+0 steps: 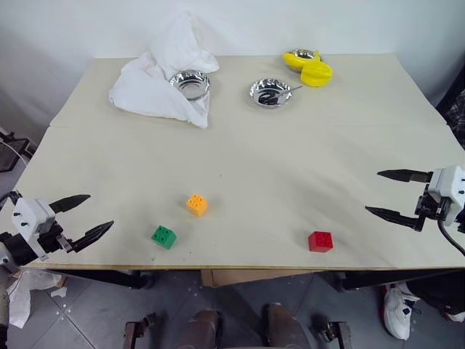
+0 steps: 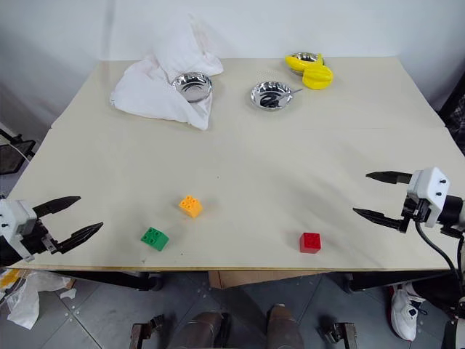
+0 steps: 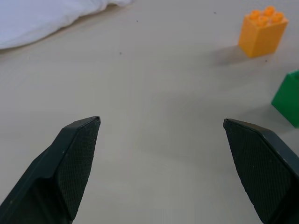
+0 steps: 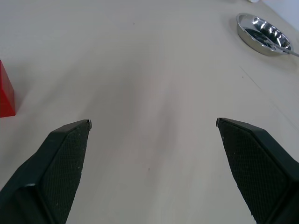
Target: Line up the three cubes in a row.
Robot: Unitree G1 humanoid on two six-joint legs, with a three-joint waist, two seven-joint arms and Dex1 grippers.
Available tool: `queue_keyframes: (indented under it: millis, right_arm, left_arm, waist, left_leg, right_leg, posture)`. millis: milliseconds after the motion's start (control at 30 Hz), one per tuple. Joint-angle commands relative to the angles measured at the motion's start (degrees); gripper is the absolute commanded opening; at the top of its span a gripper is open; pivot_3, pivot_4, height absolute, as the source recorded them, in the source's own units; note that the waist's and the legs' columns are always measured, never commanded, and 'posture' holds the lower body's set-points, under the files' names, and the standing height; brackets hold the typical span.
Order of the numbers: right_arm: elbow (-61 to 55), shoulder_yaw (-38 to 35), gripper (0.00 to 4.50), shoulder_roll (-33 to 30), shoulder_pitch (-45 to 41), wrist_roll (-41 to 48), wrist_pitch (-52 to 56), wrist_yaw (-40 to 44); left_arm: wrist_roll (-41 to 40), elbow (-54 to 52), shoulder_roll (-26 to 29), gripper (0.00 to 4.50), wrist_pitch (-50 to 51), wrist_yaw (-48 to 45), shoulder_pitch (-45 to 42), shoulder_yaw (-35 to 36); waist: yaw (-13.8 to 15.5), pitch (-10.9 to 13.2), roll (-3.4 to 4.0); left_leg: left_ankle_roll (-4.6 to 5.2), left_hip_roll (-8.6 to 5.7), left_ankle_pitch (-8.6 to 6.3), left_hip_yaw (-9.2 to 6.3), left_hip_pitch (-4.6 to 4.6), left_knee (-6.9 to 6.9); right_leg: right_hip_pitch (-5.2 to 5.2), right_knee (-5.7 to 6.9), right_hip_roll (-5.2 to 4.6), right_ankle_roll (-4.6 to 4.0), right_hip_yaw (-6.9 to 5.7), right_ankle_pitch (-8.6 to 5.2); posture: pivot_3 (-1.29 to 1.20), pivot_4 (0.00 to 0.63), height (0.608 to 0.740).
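Far back sit a white cloth (image 1: 163,83) and steel bowls (image 1: 271,92); both grippers' fingers (image 3: 77,154) gape empty.

1. Surface (image 1: 240,160): plain beige.
2. Cubes: one orange-yellow (image 1: 197,204), one green (image 1: 163,236), one red (image 1: 320,241).
3. Cloth (image 1: 163,76): white.
4. Bowls (image 1: 271,92): silver.
5. Far-edge object (image 1: 316,72): yellow.
6. Gripper fingers (image 3: 74,163): black, cross-hatched.
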Motion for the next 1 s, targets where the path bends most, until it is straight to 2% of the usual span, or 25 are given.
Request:
queue_keyframes:
  millis: [33,200,433,567,733,900,1000]
  right_arm:
    - [-2.2,-1.1,4.50,-0.3,0.6,1.0,0.6,-0.8]
    - [-4.4,-4.0,4.50,-2.5,5.2,2.1,1.9,-0.7]
    - [5.4,-7.3,4.50,-10.7,11.1,-0.1,-2.5,4.4]
    - [5.2,-6.8,4.50,-11.9,12.0,1.0,-2.3,6.9]
    - [-7.3,-2.8,4.50,-11.3,12.0,5.1,5.5,9.1]
    - [-25.9,6.4,4.50,-12.5,12.3,7.3,20.3,8.3]
    - [-33.1,12.4,4.50,-11.7,10.0,5.3,26.1,5.9]
  left_arm:
    - [-0.4,-0.1,0.2,4.48,-0.8,0.2,-0.4,1.1]
    - [-3.8,-2.4,-0.3,4.48,0.7,-4.7,-0.9,-0.6]
    - [-5.6,-14.3,-0.4,4.48,1.6,-12.1,0.5,-7.9]
    - [-9.3,-21.2,-1.4,4.48,5.4,-11.9,-0.3,-10.0]
    - [-10.6,-22.1,-1.4,4.48,7.7,-12.2,0.7,-9.5]
    - [-9.5,-21.8,-1.7,4.48,7.2,-12.2,0.6,-10.2]
    - [-9.2,-22.9,-1.8,4.48,7.2,-12.3,1.3,-10.9]
  waist:
    - [0.0,0.0,0.00]
    - [0.0,0.0,0.00]
    - [0.2,0.0,0.06]
    - [-0.1,0.0,0.06]
    - [-1.5,0.0,0.16]
    - [-1.2,0.0,0.14]
    - [-0.7,0.0,0.14]
  left_leg:
    - [0.00,0.00,0.00,0.00,0.00,0.00]
    - [-0.01,0.01,-0.01,0.00,0.00,0.00]
    - [0.11,-0.02,-0.09,0.10,-0.02,0.04]
    - [0.06,0.13,-0.13,0.17,0.01,0.02]
    - [-0.07,0.41,-0.25,0.54,0.15,0.03]
    - [-0.10,0.50,-0.30,0.55,0.12,0.11]
    - [-0.07,0.49,-0.34,0.54,0.09,0.18]
  right_leg:
    - [0.00,0.00,0.00,0.00,0.00,0.00]
    - [-0.01,0.00,0.00,0.00,-0.01,0.00]
    - [0.03,-0.11,-0.03,0.00,0.00,0.00]
    - [0.04,-0.15,0.04,-0.01,0.00,0.00]
    - [-0.05,-0.02,0.19,-0.14,0.00,0.00]
    - [-0.06,-0.02,0.27,-0.19,0.00,0.02]
    - [-0.06,-0.04,0.25,-0.19,-0.01,0.03]
  posture:
    - [0.00,0.150,0.740]
    - [0.00,0.150,0.740]
    - [0.00,0.150,0.740]
    - [0.00,0.150,0.740]
    - [0.00,0.150,0.740]
    - [0.00,0.150,0.740]
    - [0.00,0.150,0.740]
